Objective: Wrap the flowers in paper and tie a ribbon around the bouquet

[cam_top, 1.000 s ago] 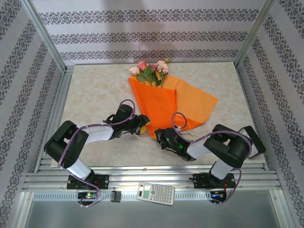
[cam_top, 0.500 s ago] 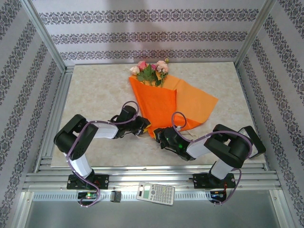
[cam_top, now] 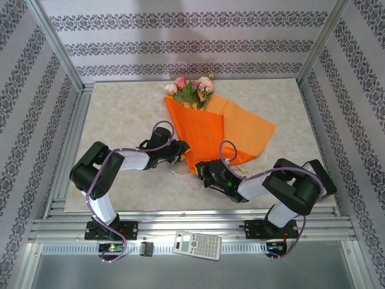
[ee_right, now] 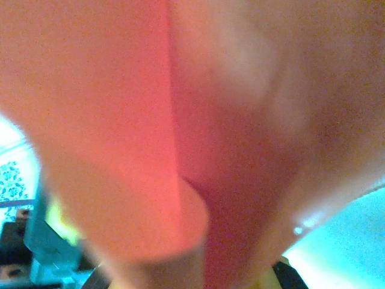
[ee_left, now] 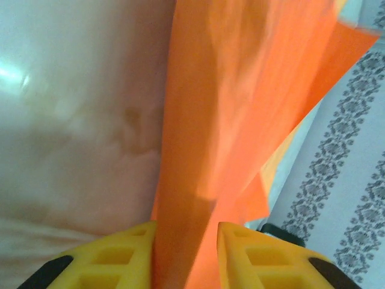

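Note:
The bouquet lies on the table as an orange paper cone. Pink and cream flowers show at its far, wide end. My left gripper is at the cone's left edge, low down. In the left wrist view its yellow fingers stand on either side of a fold of paper that fills the gap between them. My right gripper is shut at the cone's narrow tip, and blurred orange paper presses close on its camera. A faint pale strand beside the right wrist looks like the ribbon.
A loose paler flap of the sheet spreads to the right of the cone. A calculator rests on the rail in front of the arm bases. Metal posts and patterned walls close in the table.
My left gripper has moved a little farther away, up against the cone's left edge, with its arm swinging in. The right arm has stayed put.

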Tool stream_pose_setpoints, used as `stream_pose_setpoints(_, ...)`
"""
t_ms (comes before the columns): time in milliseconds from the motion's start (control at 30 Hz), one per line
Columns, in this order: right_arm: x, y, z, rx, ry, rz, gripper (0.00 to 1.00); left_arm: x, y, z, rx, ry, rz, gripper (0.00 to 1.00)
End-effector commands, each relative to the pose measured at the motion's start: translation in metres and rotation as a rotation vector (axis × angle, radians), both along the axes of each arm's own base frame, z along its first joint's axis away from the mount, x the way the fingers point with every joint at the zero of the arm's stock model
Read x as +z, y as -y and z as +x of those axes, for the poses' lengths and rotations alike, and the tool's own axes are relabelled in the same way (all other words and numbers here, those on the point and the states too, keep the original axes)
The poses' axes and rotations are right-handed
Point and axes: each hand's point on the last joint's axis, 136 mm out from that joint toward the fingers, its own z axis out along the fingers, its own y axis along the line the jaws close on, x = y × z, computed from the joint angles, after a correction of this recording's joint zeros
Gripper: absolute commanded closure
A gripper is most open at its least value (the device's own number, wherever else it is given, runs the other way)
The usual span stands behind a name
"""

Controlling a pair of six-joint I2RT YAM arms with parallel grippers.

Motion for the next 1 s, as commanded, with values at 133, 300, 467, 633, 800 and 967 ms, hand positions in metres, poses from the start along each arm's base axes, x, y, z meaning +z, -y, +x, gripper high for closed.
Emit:
stream_pose_setpoints(133, 0.009, -0.002, 0.004, 0.013, 0.014, 0.007, 1.00, -0.008, -0.007, 0.028, -0.006, 0.034, 0.033, 0.95)
stream_pose_setpoints(300, 0.008, 0.000, 0.004, 0.014, 0.011, -0.001, 1.00, -0.007, -0.021, 0.032, 0.000, 0.052, 0.090, 1.00)
stream_pose_setpoints(467, 0.006, -0.001, 0.002, 0.024, 0.003, -0.002, 1.00, -0.008, -0.031, 0.043, 0.036, 0.072, 0.081, 0.76)
stream_pose_setpoints(633, 0.003, 0.000, 0.001, 0.028, -0.005, -0.004, 1.00, -0.012, -0.026, 0.057, 0.018, 0.076, 0.067, 0.83)
stream_pose_setpoints(800, 0.002, 0.000, 0.000, 0.032, -0.011, -0.008, 1.00, -0.013, -0.038, 0.069, 0.039, 0.085, 0.089, 1.00)
stream_pose_setpoints(967, 0.001, -0.001, -0.001, 0.040, -0.017, -0.008, 1.00, -0.009, -0.049, 0.085, 0.061, 0.107, 0.096, 0.87)
